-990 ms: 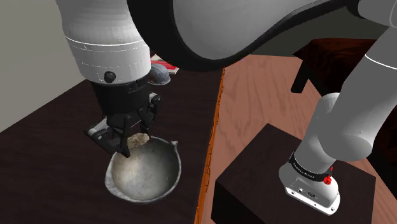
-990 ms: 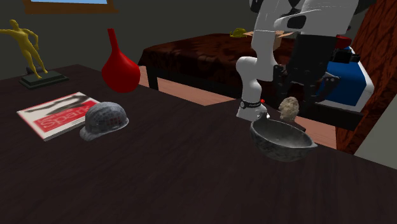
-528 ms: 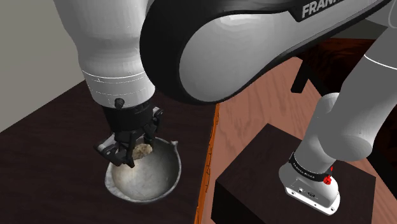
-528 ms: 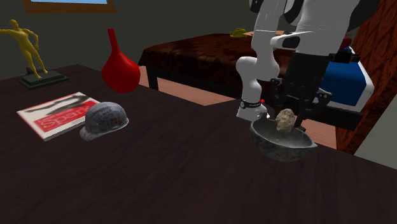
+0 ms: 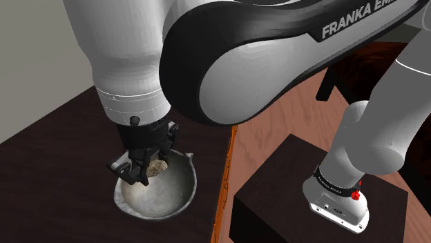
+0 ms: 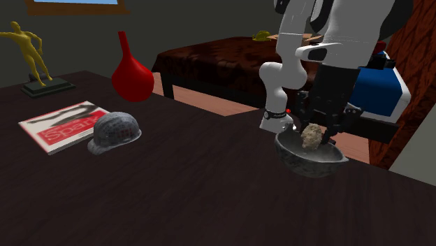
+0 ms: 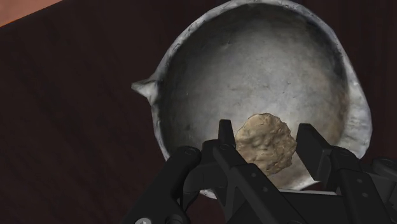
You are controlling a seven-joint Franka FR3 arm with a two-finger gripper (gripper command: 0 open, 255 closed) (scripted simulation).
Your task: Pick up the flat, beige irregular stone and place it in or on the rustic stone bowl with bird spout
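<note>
The grey stone bowl (image 5: pixel 181 195) with a small spout stands on the dark table near its edge. My gripper (image 5: pixel 146 170) hangs just over the bowl's rim, shut on the beige lumpy stone (image 5: pixel 156 166). In the second exterior view the stone (image 6: pixel 311 136) sits at rim height above the bowl (image 6: pixel 318 162), clasped by the gripper (image 6: pixel 312 138). Seen from the wrist, both fingers press the stone (image 7: pixel 266 143) from either side in the gripper (image 7: pixel 268 137), over the bowl's hollow (image 7: pixel 254 63), on the side away from the spout (image 7: pixel 145 86).
A grey helmet-shaped object (image 6: pixel 115 131), a red-and-white magazine (image 6: pixel 63 124), a red vase (image 6: pixel 131 77) and a gold figurine (image 6: pixel 31 52) stand further along the table. The table edge (image 5: pixel 224 186) runs beside the bowl, with the dark stand (image 5: pixel 283 186) beyond it.
The gripper has come down with the stone, from just above the bowl to rim height. The bowl has not moved.
</note>
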